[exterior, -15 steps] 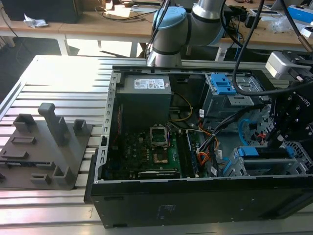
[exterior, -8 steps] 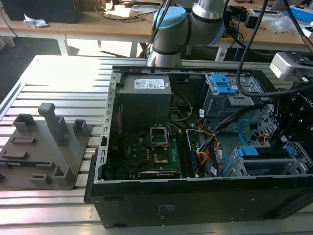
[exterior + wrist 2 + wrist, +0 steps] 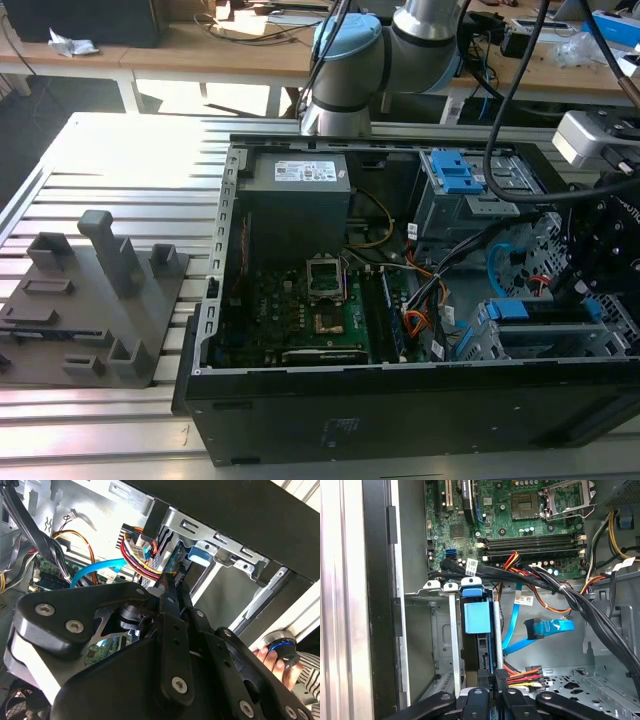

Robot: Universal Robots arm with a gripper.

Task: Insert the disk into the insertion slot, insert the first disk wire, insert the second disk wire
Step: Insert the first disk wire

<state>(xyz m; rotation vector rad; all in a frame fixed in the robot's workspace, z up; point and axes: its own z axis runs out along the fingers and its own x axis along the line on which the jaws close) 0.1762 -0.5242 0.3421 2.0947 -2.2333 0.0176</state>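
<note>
Disk [image 3: 472,617] inside insertion slot [image 3: 420,645]

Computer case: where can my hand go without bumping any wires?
The empty bay between the case wall and the disk is free. So is the slatted table around the grey stand. On the disk's other side, the black wire bundle crowds in.

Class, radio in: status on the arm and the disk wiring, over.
Gripper shut on first disk wire, at the disk. It sits in insertion slot. Loose alongside: second disk wire.
</note>
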